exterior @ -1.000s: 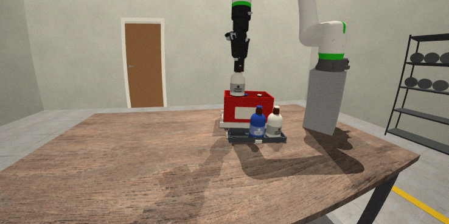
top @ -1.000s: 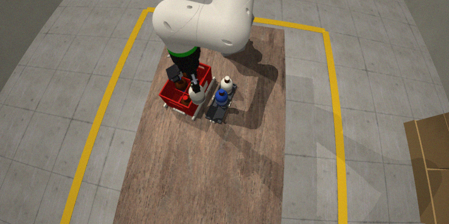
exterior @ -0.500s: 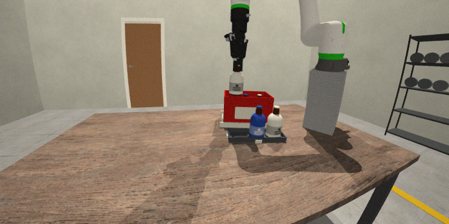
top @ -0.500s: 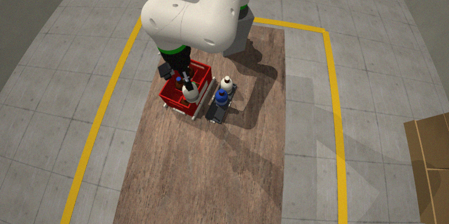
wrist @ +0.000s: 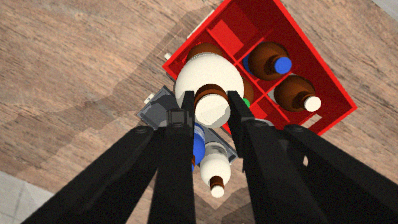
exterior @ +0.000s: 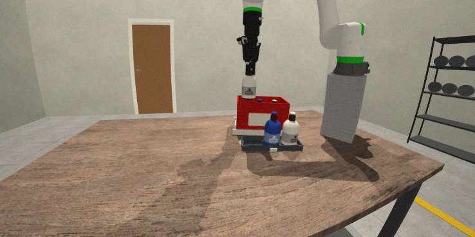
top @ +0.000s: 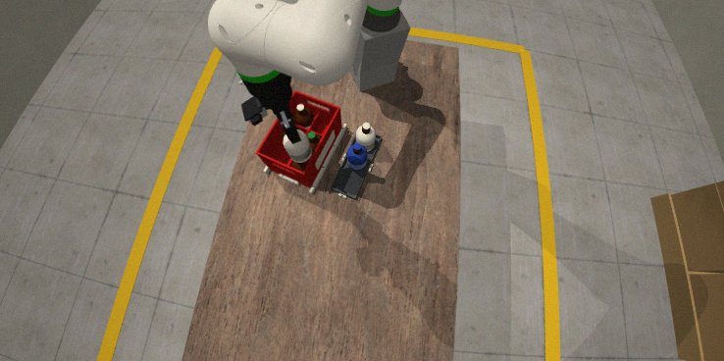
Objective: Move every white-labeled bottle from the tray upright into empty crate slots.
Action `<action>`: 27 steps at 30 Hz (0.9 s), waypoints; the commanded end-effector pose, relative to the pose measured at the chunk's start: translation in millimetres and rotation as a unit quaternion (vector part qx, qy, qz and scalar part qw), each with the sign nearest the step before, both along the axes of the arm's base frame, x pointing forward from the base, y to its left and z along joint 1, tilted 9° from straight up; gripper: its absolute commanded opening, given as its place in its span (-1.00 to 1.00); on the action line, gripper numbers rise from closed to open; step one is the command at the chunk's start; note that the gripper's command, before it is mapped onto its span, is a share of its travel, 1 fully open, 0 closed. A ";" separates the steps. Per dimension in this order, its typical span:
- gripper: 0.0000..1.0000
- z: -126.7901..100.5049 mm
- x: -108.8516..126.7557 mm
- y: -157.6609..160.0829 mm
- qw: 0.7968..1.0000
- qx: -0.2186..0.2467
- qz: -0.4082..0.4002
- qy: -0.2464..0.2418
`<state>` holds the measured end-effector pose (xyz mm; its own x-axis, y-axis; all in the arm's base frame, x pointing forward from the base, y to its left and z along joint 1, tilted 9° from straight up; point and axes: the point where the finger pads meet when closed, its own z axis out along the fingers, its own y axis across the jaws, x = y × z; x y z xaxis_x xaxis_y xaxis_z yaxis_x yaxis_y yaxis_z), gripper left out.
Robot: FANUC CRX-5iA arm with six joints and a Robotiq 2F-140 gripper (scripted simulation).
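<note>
While it hung at upper centre, gripper point(exterior: 250, 73): fingers clamped on the white-labeled bottle's point(exterior: 248, 87) neck.
Bottle: upright, above red crate point(exterior: 246, 113).
Tray point(exterior: 254, 145): blue-labeled bottle point(exterior: 272, 129), second white-labeled bottle point(exterior: 289, 129).
</note>
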<state>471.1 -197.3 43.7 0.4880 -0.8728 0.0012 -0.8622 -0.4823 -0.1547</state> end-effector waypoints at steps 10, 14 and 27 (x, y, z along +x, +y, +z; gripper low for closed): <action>-0.80 -1.3 -3.5 -22.5 1.000 0.000 0.000 -0.001; -0.80 -2.1 -5.1 -31.1 1.000 0.000 0.000 -0.001; -0.80 -4.2 -9.1 -52.6 1.000 0.000 0.000 -0.001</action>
<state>462.0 -246.3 38.8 0.4881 -0.8728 0.0009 -0.8622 -0.4823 -0.1549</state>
